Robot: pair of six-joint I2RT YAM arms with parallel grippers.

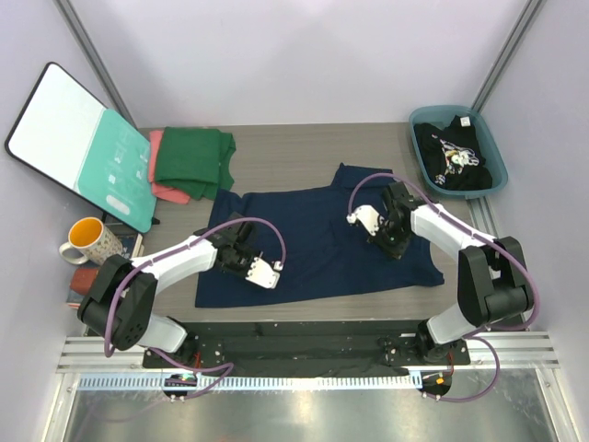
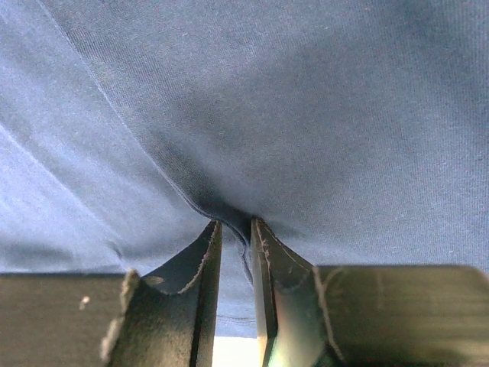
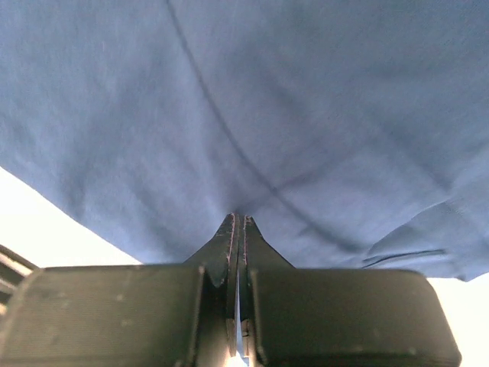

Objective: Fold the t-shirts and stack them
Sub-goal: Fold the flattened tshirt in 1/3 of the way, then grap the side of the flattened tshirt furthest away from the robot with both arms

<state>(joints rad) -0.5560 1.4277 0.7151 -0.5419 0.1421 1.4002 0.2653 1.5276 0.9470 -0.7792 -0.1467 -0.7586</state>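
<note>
The navy blue t-shirt (image 1: 313, 244) lies spread flat at the table's middle. My left gripper (image 1: 236, 249) is on its left part. In the left wrist view (image 2: 234, 228) the jaws stand narrowly apart with a fold of navy cloth (image 2: 306, 115) lying loose between them. My right gripper (image 1: 394, 236) is on the shirt's right part. In the right wrist view (image 3: 238, 220) it is shut, with navy cloth (image 3: 267, 99) puckered at the tips. The dark green t-shirt (image 1: 193, 158) lies folded on the salmon-pink one (image 1: 167, 191) at the back left. The black printed t-shirt (image 1: 453, 155) lies in a basket.
A teal basket (image 1: 497, 175) stands at the back right corner. The teal-and-white board (image 1: 83, 143) leans at the back left. A yellow-and-white mug (image 1: 87, 241) stands at the left edge over some small items. Frame posts rise at both back corners.
</note>
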